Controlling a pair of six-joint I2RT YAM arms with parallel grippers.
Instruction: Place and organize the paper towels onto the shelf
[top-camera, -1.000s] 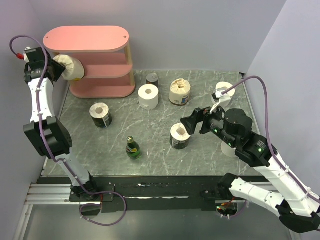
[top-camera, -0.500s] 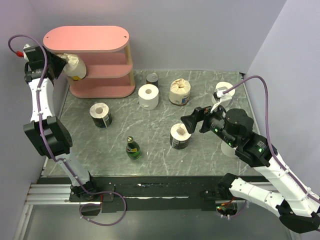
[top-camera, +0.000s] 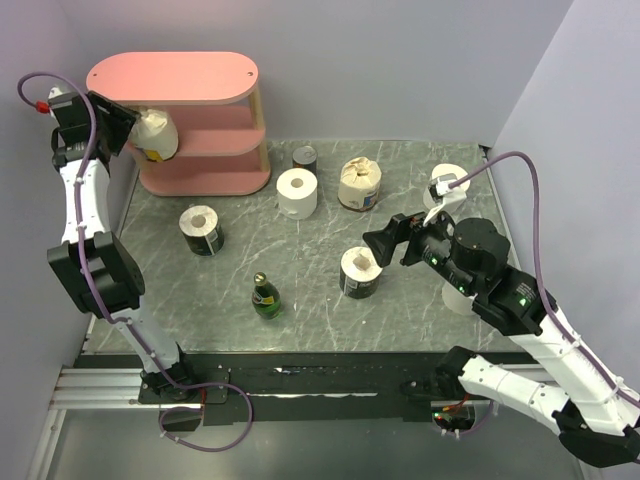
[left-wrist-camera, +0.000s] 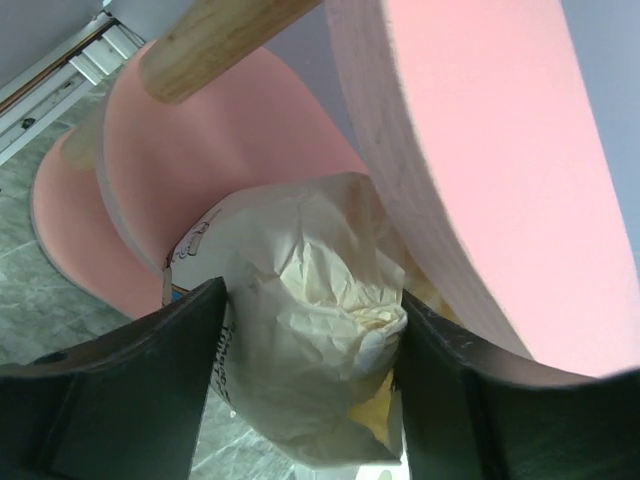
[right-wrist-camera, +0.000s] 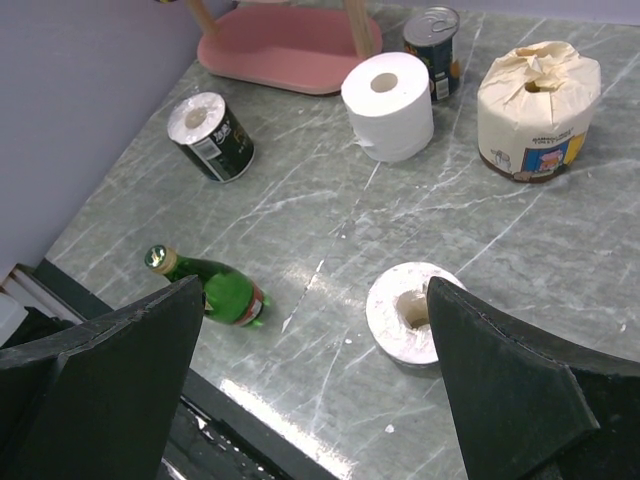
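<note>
We have one cream paper-wrapped roll (left-wrist-camera: 300, 320) being let go by the opening fingers of the left gripper (top-camera: 128, 132). It is being released at the left end of the pink three-tier shelf (top-camera: 200, 78), between the top and middle oval boards; we cannot tell whether it rests on the middle board. We see no roll sitting free on the shelf.

Left on the grey marbled table (top-camera: 300, 250) are:
- a dark-wrapped roll (top-camera: 201, 230)
- a plain white roll (top-camera: 297, 192)
- a second cream roll (top-camera: 360, 184)
- a far white roll (top-camera: 447, 183)
- another dark-wrapped roll (top-camera: 359, 272), just beside the right gripper (top-camera: 378, 243), whose fingers are spread wide and hold nothing

We judge the task barely begun.
</note>
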